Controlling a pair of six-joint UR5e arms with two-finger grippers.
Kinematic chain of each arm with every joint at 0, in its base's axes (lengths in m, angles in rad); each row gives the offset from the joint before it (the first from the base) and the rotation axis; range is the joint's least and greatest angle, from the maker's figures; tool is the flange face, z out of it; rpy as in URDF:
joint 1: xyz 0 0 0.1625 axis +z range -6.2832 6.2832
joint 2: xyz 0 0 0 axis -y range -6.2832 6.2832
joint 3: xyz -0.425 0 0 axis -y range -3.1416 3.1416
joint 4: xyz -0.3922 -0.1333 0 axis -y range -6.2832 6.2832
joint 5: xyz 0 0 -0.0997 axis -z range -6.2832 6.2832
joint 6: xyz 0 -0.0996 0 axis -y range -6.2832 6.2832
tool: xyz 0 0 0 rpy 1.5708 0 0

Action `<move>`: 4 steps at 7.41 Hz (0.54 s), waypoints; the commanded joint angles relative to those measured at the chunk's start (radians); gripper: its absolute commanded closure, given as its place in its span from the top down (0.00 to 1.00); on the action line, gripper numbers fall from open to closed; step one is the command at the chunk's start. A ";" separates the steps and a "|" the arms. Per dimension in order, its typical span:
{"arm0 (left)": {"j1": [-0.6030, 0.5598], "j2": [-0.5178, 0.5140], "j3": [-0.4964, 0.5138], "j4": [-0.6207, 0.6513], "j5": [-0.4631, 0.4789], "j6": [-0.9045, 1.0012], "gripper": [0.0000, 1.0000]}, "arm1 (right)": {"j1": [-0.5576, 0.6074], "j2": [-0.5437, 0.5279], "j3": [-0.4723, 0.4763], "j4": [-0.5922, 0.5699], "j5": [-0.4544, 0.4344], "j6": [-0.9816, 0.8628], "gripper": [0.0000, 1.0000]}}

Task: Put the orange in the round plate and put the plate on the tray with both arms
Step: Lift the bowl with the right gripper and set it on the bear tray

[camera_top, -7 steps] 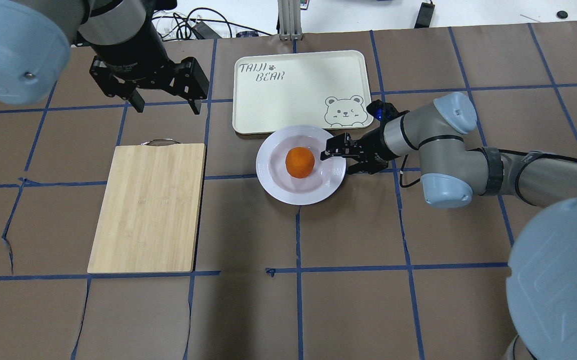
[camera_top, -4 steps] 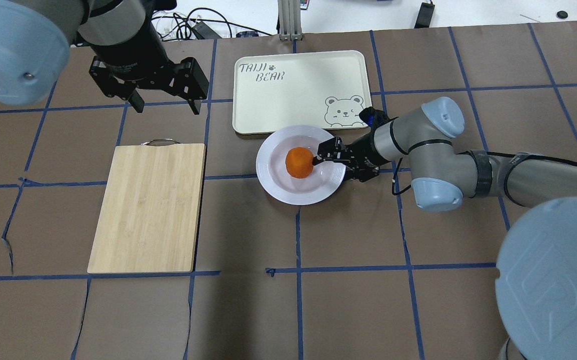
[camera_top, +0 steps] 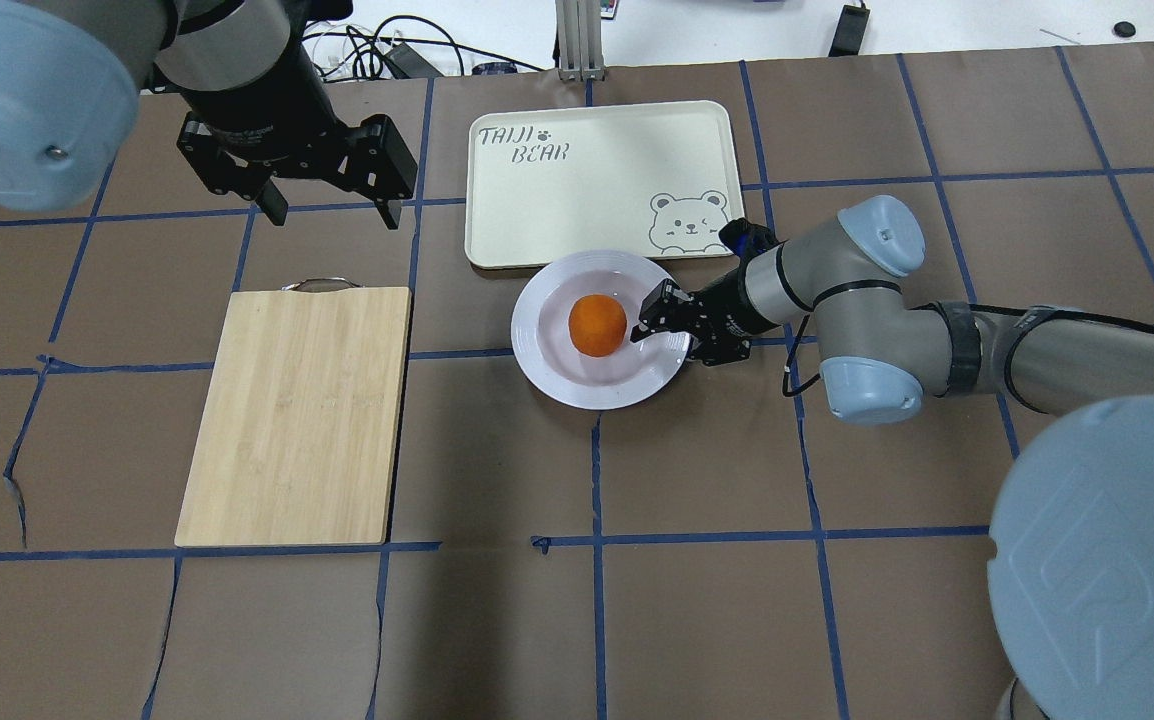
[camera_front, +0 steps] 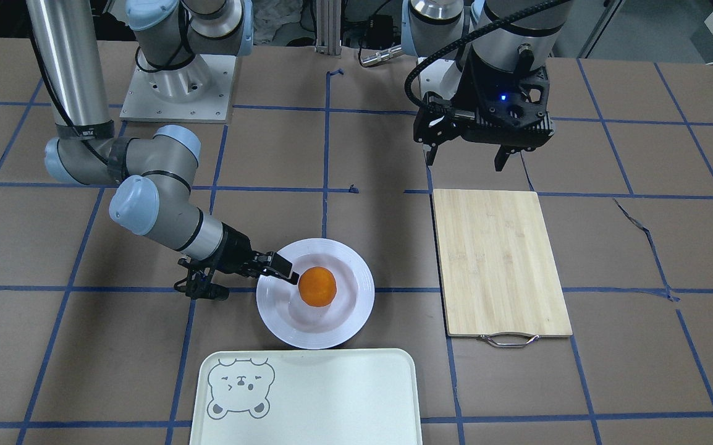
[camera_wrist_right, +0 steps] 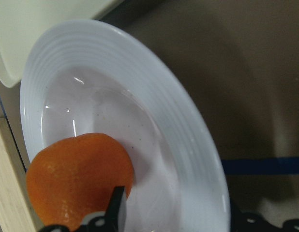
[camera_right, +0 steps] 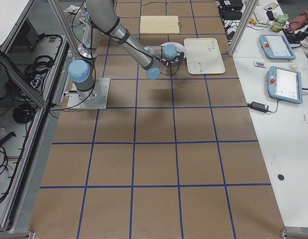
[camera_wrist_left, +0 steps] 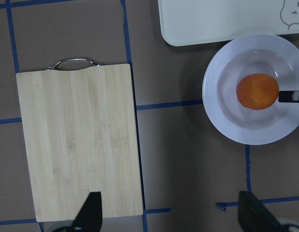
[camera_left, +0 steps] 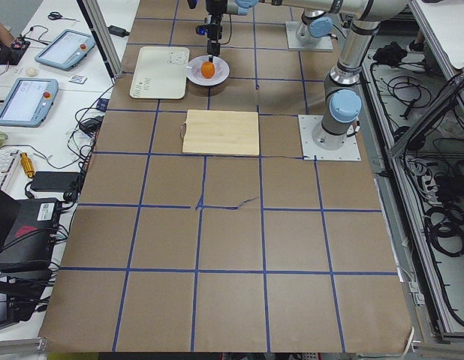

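The orange (camera_top: 597,325) (camera_front: 317,286) (camera_wrist_right: 79,179) lies in the sunken centre of the white round plate (camera_top: 562,385) (camera_front: 356,309) (camera_wrist_right: 154,106), which rests on the table just in front of the tray (camera_top: 597,190) (camera_front: 332,402). My right gripper (camera_top: 669,340) (camera_front: 257,285) (camera_wrist_right: 183,217) is open and straddles the plate's rim. One of its fingers (camera_wrist_right: 115,208) reaches over the plate to the orange, and the other sits outside the rim. My left gripper (camera_top: 334,212) (camera_front: 465,157) (camera_wrist_left: 171,215) hangs open and empty above the table, beyond the cutting board's handle.
A bamboo cutting board (camera_top: 297,415) (camera_front: 498,259) (camera_wrist_left: 77,145) with a metal handle lies to the left of the plate in the overhead view. The table is covered in brown paper with blue tape lines. Cables lie past the far edge.
My right gripper has slid further over the plate's rim, and its upper finger now reaches the orange. The plate, orange and left arm have stayed put.
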 commanded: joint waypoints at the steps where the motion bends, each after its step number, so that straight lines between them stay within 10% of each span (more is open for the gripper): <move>1: -0.001 0.001 -0.001 0.000 0.002 0.000 1.00 | 0.003 -0.007 0.000 0.005 -0.007 0.013 0.28; 4: 0.001 0.003 -0.001 0.000 0.005 0.000 1.00 | 0.018 -0.016 -0.008 -0.007 -0.024 0.065 0.26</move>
